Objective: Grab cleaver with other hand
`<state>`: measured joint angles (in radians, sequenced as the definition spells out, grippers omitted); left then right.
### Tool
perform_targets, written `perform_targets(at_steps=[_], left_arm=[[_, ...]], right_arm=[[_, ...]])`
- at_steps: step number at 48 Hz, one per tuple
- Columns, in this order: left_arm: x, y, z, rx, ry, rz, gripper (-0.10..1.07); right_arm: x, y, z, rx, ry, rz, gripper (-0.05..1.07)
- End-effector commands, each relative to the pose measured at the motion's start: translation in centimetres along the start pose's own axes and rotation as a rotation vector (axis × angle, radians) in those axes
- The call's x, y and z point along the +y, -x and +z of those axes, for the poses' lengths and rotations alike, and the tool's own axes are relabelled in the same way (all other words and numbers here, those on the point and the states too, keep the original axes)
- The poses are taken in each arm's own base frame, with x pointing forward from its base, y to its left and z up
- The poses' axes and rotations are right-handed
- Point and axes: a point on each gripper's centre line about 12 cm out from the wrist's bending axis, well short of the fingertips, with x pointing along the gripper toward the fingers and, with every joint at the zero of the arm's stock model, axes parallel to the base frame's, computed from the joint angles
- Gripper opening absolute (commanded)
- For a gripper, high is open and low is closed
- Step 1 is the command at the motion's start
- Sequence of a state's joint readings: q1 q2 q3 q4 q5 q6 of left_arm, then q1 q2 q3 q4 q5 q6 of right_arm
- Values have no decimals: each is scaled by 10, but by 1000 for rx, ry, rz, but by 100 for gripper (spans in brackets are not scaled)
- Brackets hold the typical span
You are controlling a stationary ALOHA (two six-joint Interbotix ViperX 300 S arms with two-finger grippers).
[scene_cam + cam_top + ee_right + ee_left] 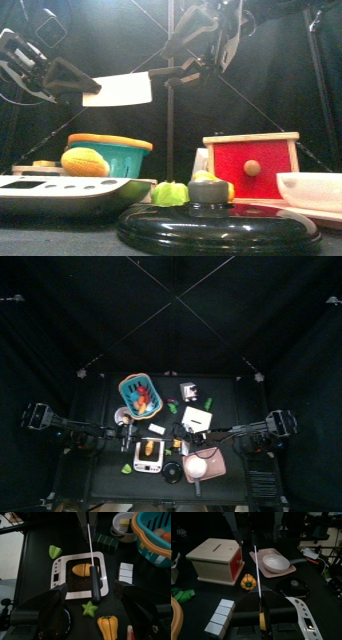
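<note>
The cleaver (120, 90) hangs in the air above the table, with its pale cream blade flat toward the front camera. My left gripper (70, 76) is shut on the blade's left end. In the left wrist view the blade (258, 567) shows edge-on, rising from between the jaws of the left gripper (262, 609). The black handle (96, 582) points toward my right gripper (93, 604), which is open with a jaw on each side of the handle and not touching it. From above, the cleaver (156, 429) is a thin line between the two arms.
Below lie a white scale (63, 567) with a yellow fruit on it, a teal basket (114, 158), a red box with a wooden top (254, 165), a pink plate (261, 568) holding a white frying pan, a yellow pepper (248, 582) and a black lid (214, 225).
</note>
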<state>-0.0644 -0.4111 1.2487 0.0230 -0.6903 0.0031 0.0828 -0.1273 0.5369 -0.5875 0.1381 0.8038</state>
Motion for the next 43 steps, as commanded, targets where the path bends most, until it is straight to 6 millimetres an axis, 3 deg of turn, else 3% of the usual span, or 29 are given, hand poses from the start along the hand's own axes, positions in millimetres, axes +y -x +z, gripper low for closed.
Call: perform_targets(at_steps=[1, 18, 34, 43], left_arm=[[0, -5, 10, -34, -2, -2, 28], [-1, -5, 10, -34, -2, -4, 28], [-1, -5, 10, -34, 1, -5, 28], [-2, -3, 8, -28, 0, -10, 28]], right_arm=[[-1, 3, 16, -48, -16, 9, 103], [-2, -3, 15, -38, -16, 3, 100], [-6, -4, 14, -34, -32, -4, 59], [-6, -5, 14, -33, -34, -5, 51]])
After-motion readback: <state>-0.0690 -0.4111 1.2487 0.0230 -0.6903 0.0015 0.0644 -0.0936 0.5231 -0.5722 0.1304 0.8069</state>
